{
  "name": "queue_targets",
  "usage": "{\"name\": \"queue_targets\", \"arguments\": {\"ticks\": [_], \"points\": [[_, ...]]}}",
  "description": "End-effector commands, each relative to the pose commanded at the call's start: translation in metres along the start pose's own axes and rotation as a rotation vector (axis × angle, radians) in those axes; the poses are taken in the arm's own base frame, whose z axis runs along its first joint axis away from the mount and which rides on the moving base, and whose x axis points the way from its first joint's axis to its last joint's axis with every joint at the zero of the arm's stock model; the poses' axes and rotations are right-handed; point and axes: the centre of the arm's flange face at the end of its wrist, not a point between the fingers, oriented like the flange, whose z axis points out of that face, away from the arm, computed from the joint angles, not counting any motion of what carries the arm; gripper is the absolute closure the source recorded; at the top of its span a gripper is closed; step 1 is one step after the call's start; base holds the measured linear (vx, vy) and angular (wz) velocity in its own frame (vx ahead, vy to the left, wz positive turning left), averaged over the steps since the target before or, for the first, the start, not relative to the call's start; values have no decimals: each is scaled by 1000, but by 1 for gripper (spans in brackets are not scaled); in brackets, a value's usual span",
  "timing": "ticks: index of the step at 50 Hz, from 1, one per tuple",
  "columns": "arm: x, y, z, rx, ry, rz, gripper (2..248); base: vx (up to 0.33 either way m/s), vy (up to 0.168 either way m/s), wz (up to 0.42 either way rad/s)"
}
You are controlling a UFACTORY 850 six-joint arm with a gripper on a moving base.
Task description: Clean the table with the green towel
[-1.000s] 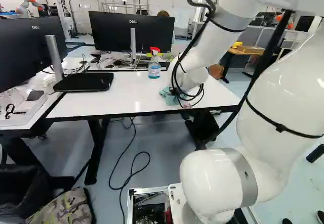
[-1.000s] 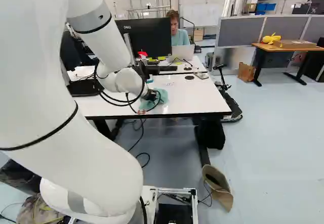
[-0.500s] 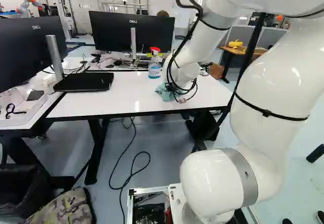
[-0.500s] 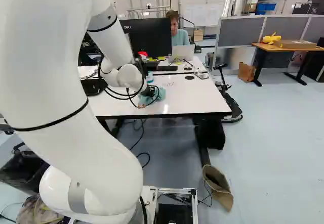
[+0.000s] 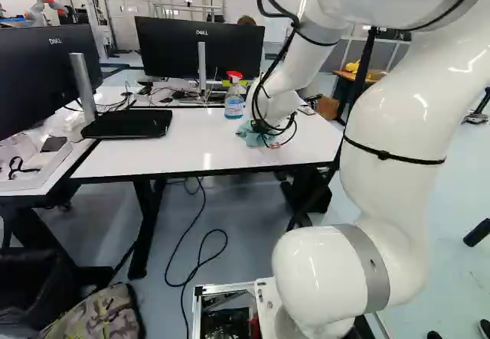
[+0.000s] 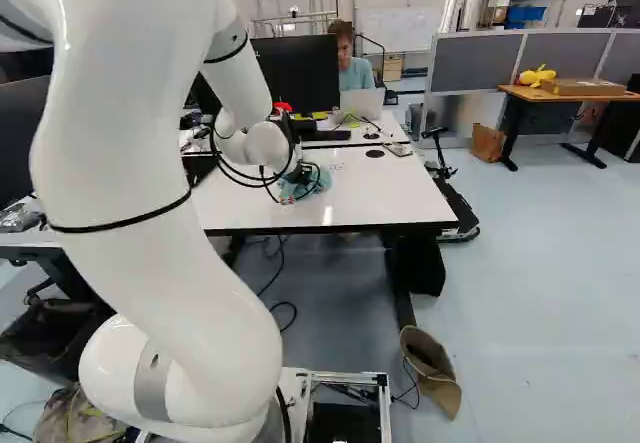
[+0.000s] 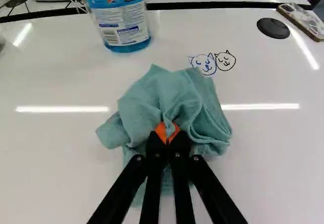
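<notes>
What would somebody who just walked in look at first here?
Probably the big white arm, which rises from the foot of both base views and bends over the white table. Next might come the bunched green towel, pinched in the gripper on the tabletop. Just beyond it stands a spray bottle with blue liquid and a red top, and two little cat faces are drawn beside the towel.

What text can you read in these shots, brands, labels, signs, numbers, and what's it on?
"DELL": far monitor
"DELL": monitor at the left of the left base view
Spray bottle: label print too small and blurred to read reliably
Green towel: no text visible
Table: two cat-face doodles, no words I can make out
</notes>
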Motion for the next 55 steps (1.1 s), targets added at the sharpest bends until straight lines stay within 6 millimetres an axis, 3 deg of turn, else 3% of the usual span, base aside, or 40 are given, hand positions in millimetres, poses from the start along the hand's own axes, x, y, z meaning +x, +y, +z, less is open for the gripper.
{"name": "queue_targets", "arguments": {"ticks": [22, 55], "points": [[-13, 31, -13, -46, -6, 47, 224, 0, 0, 0], [-60, 27, -59, -48, -18, 49, 224, 0, 0, 0]]}}
